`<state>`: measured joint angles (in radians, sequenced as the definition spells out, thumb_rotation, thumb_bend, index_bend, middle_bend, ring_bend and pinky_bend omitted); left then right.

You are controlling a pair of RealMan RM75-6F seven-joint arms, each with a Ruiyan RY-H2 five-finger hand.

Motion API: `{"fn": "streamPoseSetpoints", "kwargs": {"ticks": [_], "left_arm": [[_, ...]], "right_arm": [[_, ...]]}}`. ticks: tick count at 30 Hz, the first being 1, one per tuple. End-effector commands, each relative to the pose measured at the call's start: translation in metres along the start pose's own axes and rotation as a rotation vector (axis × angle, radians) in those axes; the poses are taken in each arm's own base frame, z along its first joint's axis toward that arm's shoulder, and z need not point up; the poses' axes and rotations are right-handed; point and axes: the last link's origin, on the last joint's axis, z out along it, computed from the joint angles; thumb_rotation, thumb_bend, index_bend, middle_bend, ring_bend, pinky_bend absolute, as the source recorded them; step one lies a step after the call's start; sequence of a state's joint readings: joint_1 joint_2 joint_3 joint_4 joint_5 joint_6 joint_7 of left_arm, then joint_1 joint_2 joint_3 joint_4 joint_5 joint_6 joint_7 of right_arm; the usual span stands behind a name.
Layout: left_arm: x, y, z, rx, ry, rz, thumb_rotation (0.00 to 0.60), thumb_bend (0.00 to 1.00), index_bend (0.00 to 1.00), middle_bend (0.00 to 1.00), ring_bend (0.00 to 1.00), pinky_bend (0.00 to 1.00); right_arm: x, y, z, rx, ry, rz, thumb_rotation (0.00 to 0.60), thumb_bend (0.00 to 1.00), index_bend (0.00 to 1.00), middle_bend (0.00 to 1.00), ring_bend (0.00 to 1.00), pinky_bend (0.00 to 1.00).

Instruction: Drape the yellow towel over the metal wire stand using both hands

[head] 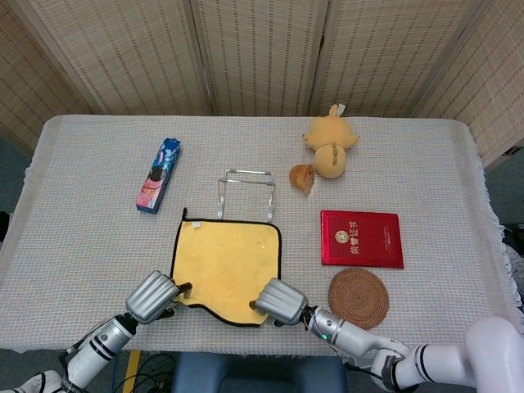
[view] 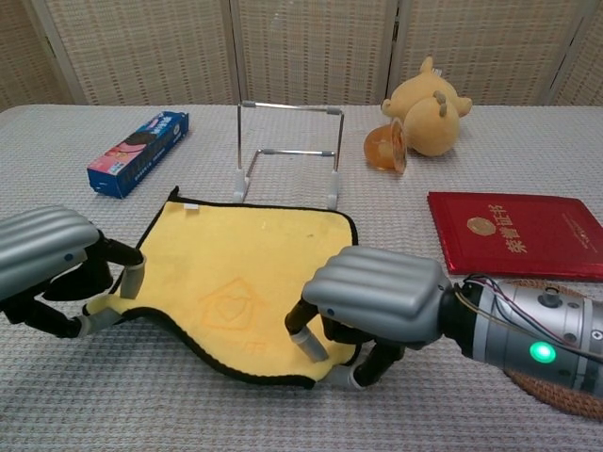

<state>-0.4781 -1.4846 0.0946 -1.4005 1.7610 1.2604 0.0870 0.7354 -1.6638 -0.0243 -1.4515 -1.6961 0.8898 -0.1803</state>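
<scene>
The yellow towel (head: 228, 268) (view: 247, 275) with a black hem lies flat on the table, its far edge just in front of the metal wire stand (head: 246, 189) (view: 287, 151). The stand is upright and bare. My left hand (head: 153, 296) (view: 45, 261) pinches the towel's near left corner between thumb and a finger. At the near right corner, my right hand (head: 281, 300) (view: 373, 293) grips the hem, its fingers curled over and under it. The near edge is raised and curled a little off the cloth-covered table.
A blue biscuit box (head: 158, 174) lies left of the stand. Behind and right of the stand are a yellow plush toy (head: 330, 150) and an orange cup (head: 302, 177). A red booklet (head: 362, 238) and a woven coaster (head: 359, 297) sit right of the towel.
</scene>
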Motion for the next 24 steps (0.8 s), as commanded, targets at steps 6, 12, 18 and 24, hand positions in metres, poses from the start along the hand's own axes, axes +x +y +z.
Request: {"fn": "streamPoseSetpoints", "kwargs": {"ticks": [6,12,18,24], "left_arm": [[0.037,-0.009,0.016,-0.011,0.113,-0.021,0.600,0.47,0.64,1.00,0.87,1.00],[0.083,-0.013,0.040,-0.035,0.193,-0.030,0.600,0.47,0.64,1.00,0.87,1.00],[0.127,-0.017,0.073,-0.048,0.239,-0.056,0.600,0.47,0.64,1.00,0.87,1.00],[0.165,-0.018,0.105,-0.052,0.239,-0.113,0.600,0.47,0.64,1.00,0.87,1.00]], "right_arm": [[0.034,0.008,-0.005,-0.016,0.120,0.019,0.600,0.54,0.69,1.00,1.00,1.00],[0.069,0.023,-0.014,-0.071,0.236,0.014,0.600,0.55,0.70,1.00,1.00,1.00],[0.110,0.044,-0.025,-0.140,0.341,0.020,0.600,0.55,0.70,1.00,1.00,1.00],[0.148,0.062,-0.031,-0.193,0.402,-0.002,0.600,0.55,0.70,1.00,1.00,1.00]]}}
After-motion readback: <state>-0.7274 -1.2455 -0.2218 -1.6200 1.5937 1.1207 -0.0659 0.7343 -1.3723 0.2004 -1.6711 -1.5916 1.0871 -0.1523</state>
